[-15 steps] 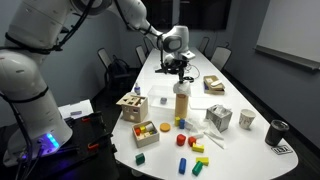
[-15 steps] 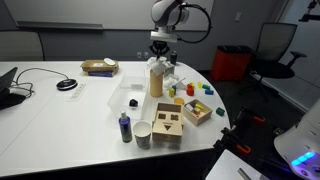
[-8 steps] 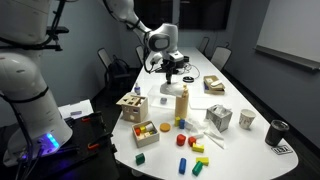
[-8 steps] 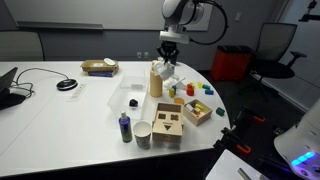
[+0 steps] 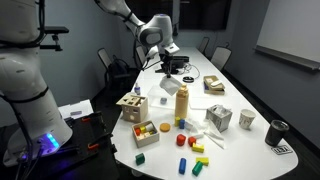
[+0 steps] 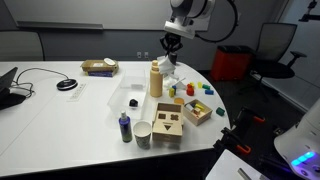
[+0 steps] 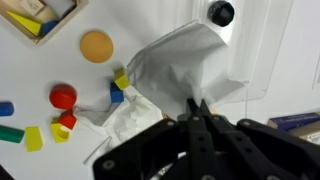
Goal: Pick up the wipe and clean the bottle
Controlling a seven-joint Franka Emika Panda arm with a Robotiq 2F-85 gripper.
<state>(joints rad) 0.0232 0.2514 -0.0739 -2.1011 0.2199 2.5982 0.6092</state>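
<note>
Dangling from the closed hand (image 7: 197, 108), apparently, wipe (image 7: 190, 62) near bottle (image 6: 156, 80).

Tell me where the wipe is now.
In the wrist view the wipe hangs pinched in the shut pincer; in an exterior view it dangles beside the top of the bottle.

One tan bottle (image 5: 181, 102), one white wipe (image 7: 185, 60), one gripper (image 7: 196, 104)

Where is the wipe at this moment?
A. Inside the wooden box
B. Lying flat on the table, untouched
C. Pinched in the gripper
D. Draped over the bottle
C: in the wrist view the gripper is shut on the white wipe, which rises up to its fingertips.
</note>
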